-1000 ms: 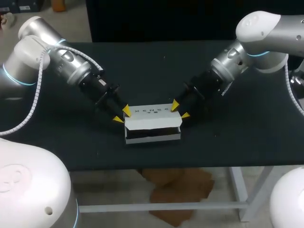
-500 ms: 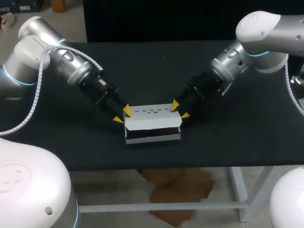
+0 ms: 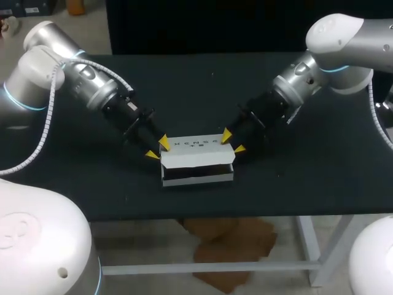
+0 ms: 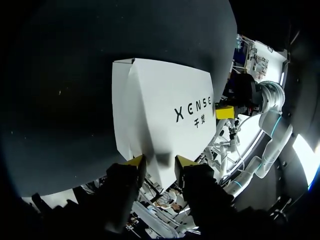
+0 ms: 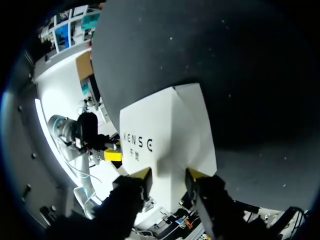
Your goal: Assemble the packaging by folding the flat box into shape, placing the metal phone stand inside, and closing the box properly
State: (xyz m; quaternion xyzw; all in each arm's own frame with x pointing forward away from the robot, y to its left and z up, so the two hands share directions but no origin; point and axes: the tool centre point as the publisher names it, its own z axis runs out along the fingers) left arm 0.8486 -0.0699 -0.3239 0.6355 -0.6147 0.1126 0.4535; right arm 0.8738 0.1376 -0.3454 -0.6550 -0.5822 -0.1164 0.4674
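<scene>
Unmoved since a second ago, with left gripper (image 3: 158,148) and right gripper (image 3: 233,142) each narrowly clamped on opposite ends of the white box (image 3: 196,157), lid slightly ajar, on the black table (image 3: 184,80).

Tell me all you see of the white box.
The white box looks like thin cardboard, with dark print on its lid. It lies flat on the black table, near the front. A dark gap shows under the lid's front edge. The left gripper is at one end, the right gripper at the other.
</scene>
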